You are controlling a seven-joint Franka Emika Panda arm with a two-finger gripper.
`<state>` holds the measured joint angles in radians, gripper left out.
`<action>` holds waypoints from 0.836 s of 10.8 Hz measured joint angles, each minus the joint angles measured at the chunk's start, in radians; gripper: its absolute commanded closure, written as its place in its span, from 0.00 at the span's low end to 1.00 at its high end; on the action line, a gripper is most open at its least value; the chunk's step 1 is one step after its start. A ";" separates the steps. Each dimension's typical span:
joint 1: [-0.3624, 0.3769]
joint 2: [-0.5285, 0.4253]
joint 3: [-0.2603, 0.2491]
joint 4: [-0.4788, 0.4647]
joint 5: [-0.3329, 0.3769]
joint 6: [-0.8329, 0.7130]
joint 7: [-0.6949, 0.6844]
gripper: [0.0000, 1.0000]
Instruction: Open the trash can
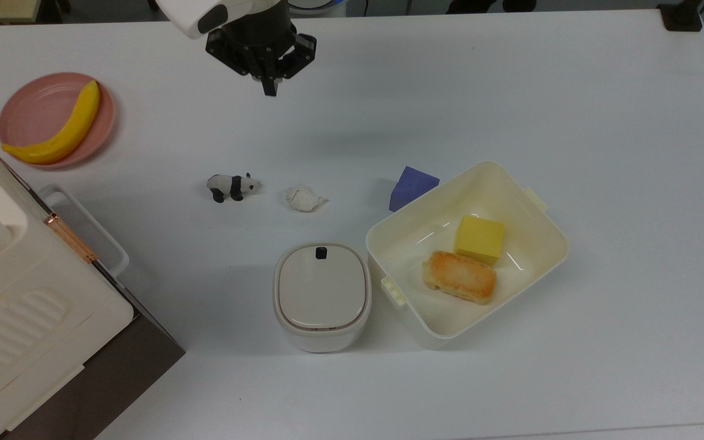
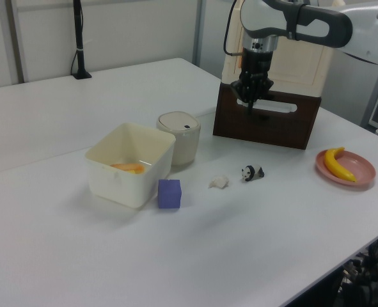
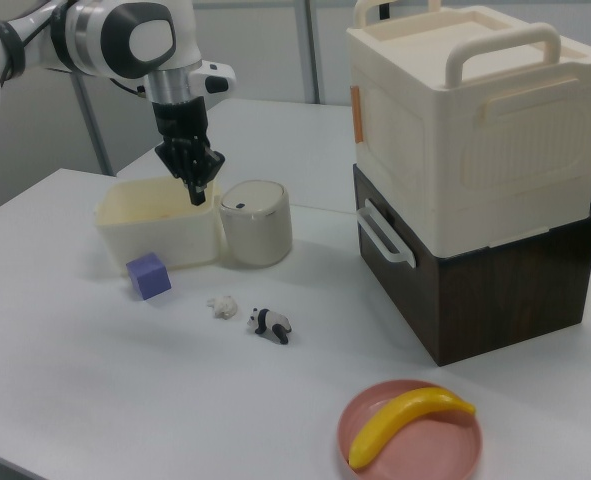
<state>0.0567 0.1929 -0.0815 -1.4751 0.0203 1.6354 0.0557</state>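
- Gripper (image 1: 269, 90) fingers pinched together on nothing, hanging high over the table, well apart from the trash can (image 1: 322, 296).
- Trash can sits lid shut, touching the food box (image 1: 535, 269) in the top view; black button (image 1: 321, 252) at the lid edge facing the arm.
- Your risk: button is small; come down off-centre and you just press flat lid or shove the can.
- Panda toy (image 1: 233, 186) and paper wad (image 1: 305, 198) lie between; descend early and you clip them.

White table (image 1: 572, 91) with trash can (image 1: 322, 296), food box (image 1: 535, 269), pink plate (image 1: 34, 110), panda (image 1: 232, 186).
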 measured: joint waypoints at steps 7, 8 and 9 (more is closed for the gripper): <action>0.003 0.109 0.005 -0.002 0.050 0.485 -0.006 1.00; 0.012 0.141 0.006 -0.001 0.050 0.543 -0.002 1.00; 0.030 0.183 0.006 0.001 0.050 0.601 0.014 1.00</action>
<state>0.0867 0.3756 -0.0754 -1.4737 0.0700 2.2360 0.0697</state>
